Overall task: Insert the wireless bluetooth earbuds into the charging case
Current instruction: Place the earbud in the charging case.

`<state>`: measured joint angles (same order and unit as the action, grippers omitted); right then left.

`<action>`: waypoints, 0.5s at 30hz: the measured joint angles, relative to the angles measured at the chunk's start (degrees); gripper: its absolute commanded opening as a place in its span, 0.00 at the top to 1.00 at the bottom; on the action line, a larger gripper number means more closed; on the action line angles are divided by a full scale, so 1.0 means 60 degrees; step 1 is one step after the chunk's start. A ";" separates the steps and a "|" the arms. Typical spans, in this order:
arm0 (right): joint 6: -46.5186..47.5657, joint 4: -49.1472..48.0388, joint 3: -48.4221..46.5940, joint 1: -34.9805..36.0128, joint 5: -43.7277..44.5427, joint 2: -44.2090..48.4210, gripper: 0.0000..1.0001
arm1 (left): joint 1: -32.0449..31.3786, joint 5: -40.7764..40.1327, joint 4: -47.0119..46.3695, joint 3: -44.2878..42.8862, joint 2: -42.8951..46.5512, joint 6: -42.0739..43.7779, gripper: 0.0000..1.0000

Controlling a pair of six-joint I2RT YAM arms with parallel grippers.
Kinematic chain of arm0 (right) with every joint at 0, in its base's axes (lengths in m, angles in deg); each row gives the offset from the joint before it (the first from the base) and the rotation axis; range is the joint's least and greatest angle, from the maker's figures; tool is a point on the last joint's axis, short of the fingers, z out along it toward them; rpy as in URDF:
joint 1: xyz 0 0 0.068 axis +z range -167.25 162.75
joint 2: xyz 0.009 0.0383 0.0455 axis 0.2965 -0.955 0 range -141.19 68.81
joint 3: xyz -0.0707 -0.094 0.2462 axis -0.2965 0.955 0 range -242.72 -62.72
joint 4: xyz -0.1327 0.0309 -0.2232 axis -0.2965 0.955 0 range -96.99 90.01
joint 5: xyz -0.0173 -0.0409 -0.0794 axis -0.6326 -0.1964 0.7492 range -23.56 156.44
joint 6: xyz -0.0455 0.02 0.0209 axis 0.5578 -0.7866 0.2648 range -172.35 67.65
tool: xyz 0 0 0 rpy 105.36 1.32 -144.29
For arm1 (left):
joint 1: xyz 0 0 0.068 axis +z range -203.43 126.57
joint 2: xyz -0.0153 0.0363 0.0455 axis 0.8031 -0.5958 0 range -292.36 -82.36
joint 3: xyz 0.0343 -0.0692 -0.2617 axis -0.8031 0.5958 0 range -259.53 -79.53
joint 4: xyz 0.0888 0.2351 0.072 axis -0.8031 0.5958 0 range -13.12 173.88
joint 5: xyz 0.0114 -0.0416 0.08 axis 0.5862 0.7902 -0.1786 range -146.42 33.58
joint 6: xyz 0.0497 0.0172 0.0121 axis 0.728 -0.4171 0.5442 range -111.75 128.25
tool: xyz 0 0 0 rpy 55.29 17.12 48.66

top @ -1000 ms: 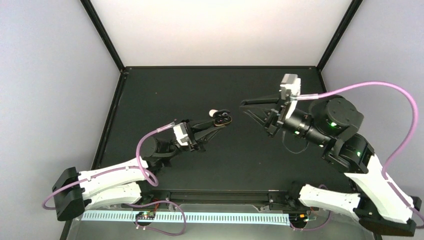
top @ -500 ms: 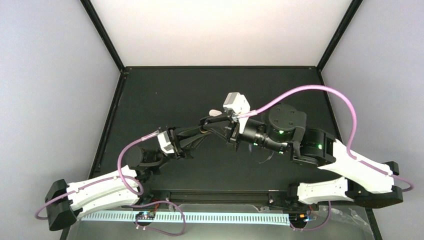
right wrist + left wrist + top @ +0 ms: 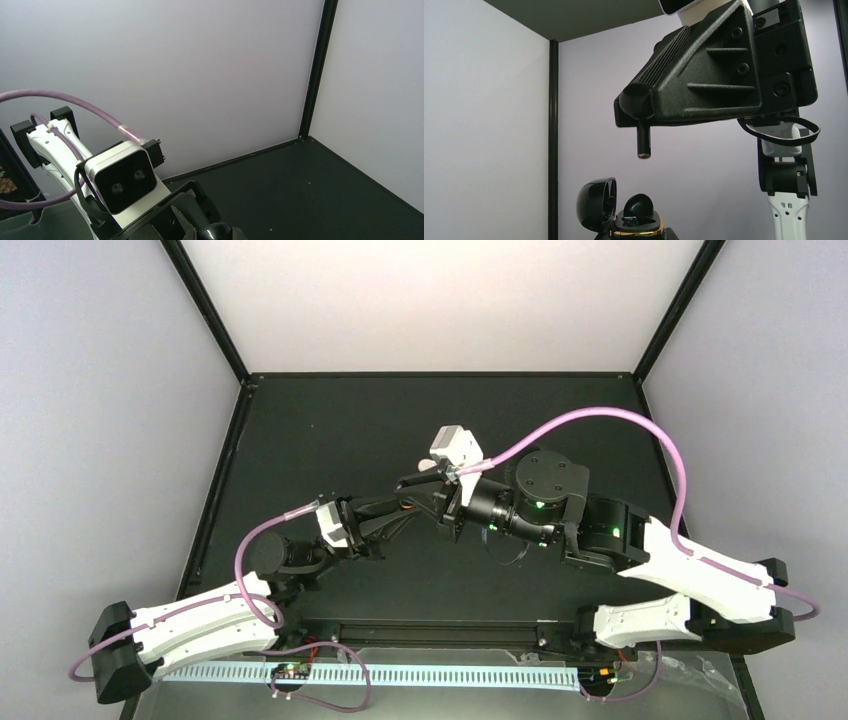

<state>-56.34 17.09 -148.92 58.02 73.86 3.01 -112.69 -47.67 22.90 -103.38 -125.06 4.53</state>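
Observation:
The charging case (image 3: pixel 638 229) is glossy black with a gold rim, not white. It stands open with its lid (image 3: pixel 596 202) up on the left. My left gripper (image 3: pixel 639 237) is shut on its base and holds it above the mat (image 3: pixel 400 508). One black earbud (image 3: pixel 639 204) sits in the case. My right gripper (image 3: pixel 640 106) hangs directly above the case, shut on a second black earbud (image 3: pixel 643 144) with its stem pointing down, a clear gap above the case. That earbud's round head shows between the right fingers (image 3: pixel 214 232).
The left wrist camera (image 3: pixel 122 181) and its purple cable (image 3: pixel 60 97) sit just in front of my right gripper. A small white object (image 3: pixel 424 466) lies on the black mat (image 3: pixel 330 430) beside the right wrist camera. Pale walls enclose the mat on three sides.
My right arm has swung left across the mat and now sits over the left gripper. My left arm has drawn the case back toward the near left.

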 measured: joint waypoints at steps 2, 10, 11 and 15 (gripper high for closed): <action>-0.0062 -0.0036 0.0066 0.0000 0.0000 -0.0025 0.89 | 0.0000 0.0000 0.0022 0.0000 -0.0004 -0.0051 0.98; -0.0168 -0.0095 0.0240 0.0000 0.0004 -0.0062 0.89 | 0.0000 -0.0047 0.0022 0.0000 -0.0004 -0.0222 0.99; -0.0175 -0.0095 0.0251 0.0000 0.0004 -0.0062 0.89 | 0.0000 -0.0073 0.0025 0.0000 -0.0004 -0.0237 0.98; -0.0200 -0.0142 0.0346 0.0000 0.0029 -0.0058 0.90 | 0.0000 -0.0120 0.0022 0.0000 0.0000 -0.0273 0.98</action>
<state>-57.54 16.24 -146.84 58.02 74.03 2.66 -112.69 -48.39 23.03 -103.38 -125.06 2.89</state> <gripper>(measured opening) 0.111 0.168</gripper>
